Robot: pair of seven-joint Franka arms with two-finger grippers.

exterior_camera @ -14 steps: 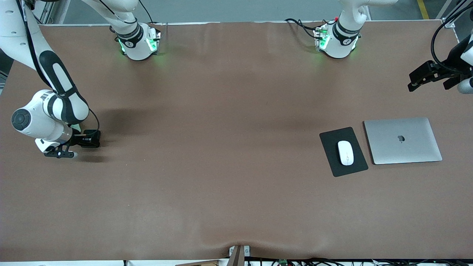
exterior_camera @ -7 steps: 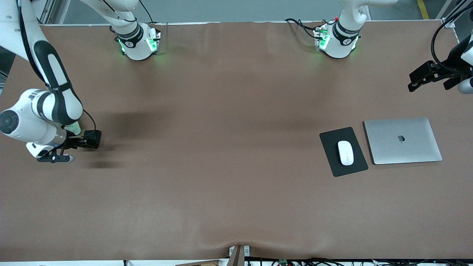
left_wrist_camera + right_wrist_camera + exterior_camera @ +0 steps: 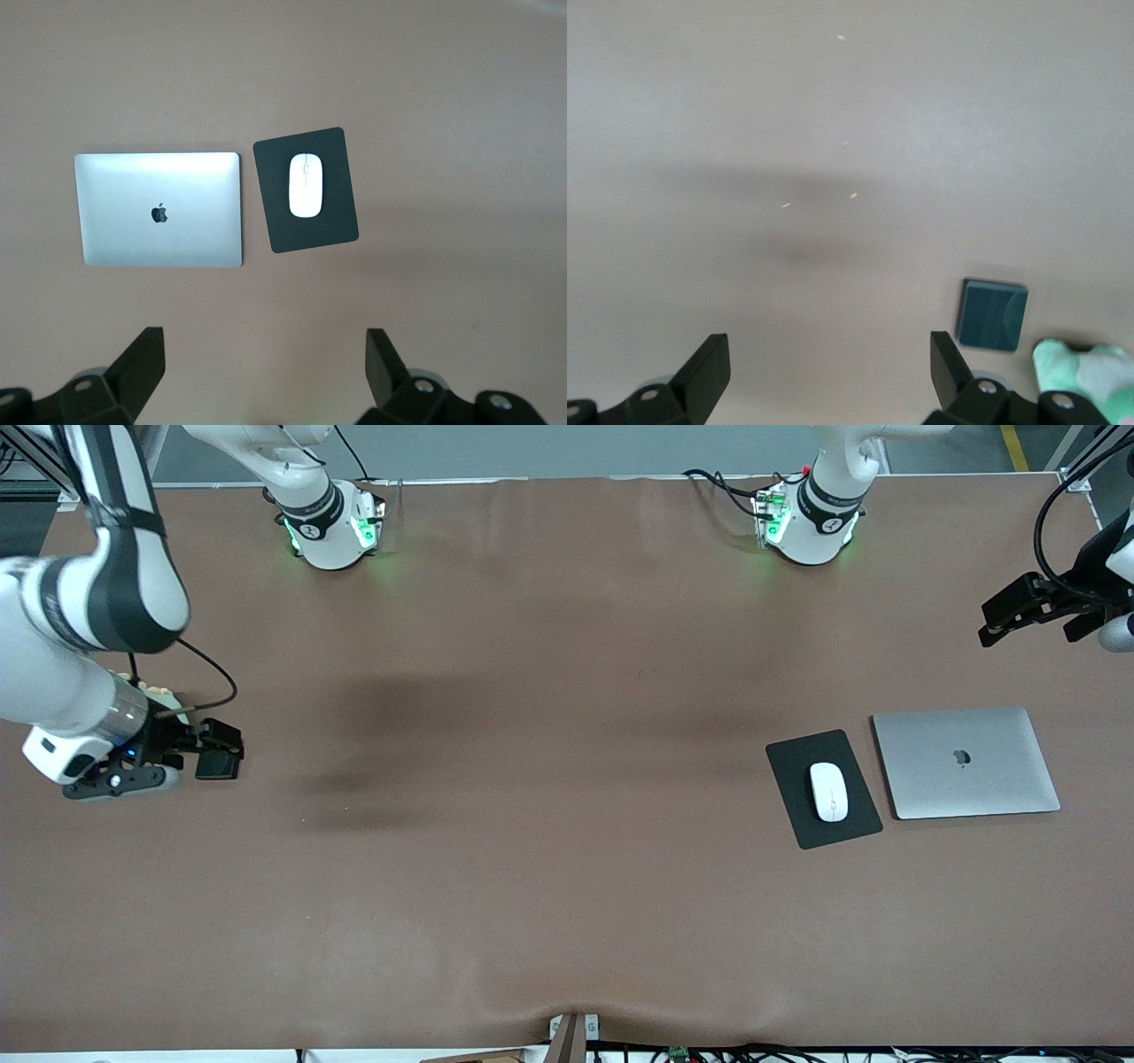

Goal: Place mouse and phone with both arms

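Note:
The white mouse (image 3: 828, 791) lies on a black mouse pad (image 3: 793, 769) toward the left arm's end of the table; it also shows in the left wrist view (image 3: 306, 185). The phone (image 3: 218, 767), a small dark slab, lies on the table at the right arm's end, and shows in the right wrist view (image 3: 992, 314). My right gripper (image 3: 205, 742) hangs open and empty high above the table near the phone's end. My left gripper (image 3: 1019, 611) waits open and empty over the table's edge at its own end (image 3: 264, 363).
A closed silver laptop (image 3: 966, 762) lies beside the mouse pad (image 3: 328, 226) and shows in the left wrist view (image 3: 159, 210). A pale green soft thing (image 3: 1085, 372) lies next to the phone. Brown cloth (image 3: 549, 824) covers the table.
My right arm has lifted and swung toward its end of the table, its open gripper moving away from the phone. The left arm, mouse and phone have not moved.

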